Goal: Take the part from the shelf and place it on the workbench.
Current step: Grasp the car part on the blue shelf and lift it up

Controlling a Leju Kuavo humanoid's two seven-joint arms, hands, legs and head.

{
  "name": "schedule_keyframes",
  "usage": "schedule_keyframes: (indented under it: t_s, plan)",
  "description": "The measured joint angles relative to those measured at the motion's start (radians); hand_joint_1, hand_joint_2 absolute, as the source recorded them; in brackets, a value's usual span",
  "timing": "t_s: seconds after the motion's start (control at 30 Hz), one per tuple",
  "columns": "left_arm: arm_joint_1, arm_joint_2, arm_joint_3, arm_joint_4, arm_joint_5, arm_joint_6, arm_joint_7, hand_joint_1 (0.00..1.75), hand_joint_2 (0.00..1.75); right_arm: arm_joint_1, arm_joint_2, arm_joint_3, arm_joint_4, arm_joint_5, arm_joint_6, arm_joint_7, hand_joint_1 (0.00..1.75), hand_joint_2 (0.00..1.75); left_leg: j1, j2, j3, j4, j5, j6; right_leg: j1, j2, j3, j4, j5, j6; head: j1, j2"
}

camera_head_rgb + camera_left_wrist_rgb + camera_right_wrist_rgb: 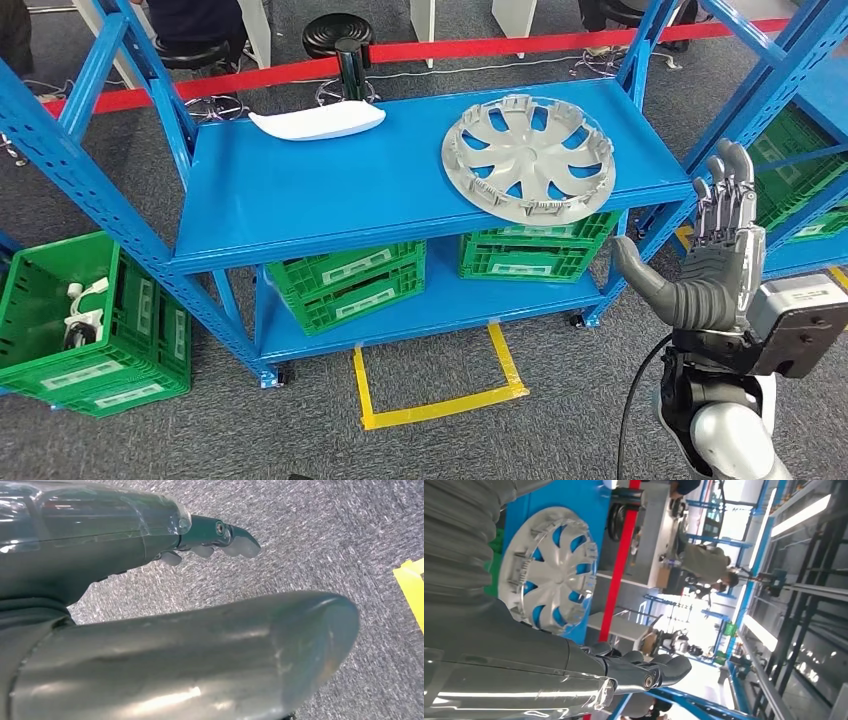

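Reach toward the part on the blue shelf.
Right robot hand (722, 262), fingers apart and empty, is raised beside the shelf's right end; best come over the silver plastic spoked wheel cover (528, 157) at the top shelf (300, 200) board's front-right corner, gripping its overhanging rim.

hubcap (528, 157) looks silver-painted plastic, satin sheen. shelf (330, 195) is blue painted metal, smooth, perforated uprights. white part (317, 122) seen as smooth matt plastic. crates (345, 282) are green moulded plastic, ribbed. floor (320, 535) covered in grey speckled carpet, rough. right hand (715, 265) shows matt grey rubbery palm, metallic fingers; left hand (150, 630) is glossy grey.
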Motion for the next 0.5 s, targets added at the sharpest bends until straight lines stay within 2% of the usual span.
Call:
schedule_keyframes:
  t_s: [0.5]
  plan:
    - [0.000, -0.003, 0.000, 0.000, -0.004, -0.006, -0.024, 0.00, 0.00, 0.013, -0.016, -0.006, -0.077, -0.010, 0.007, 0.000, 0.00, 1.75, 0.000, -0.001, 0.000, 0.000, 0.000, 0.000, 0.000, -0.001, 0.000, 0.000, 0.000, 0.000, -0.001, 0.000]
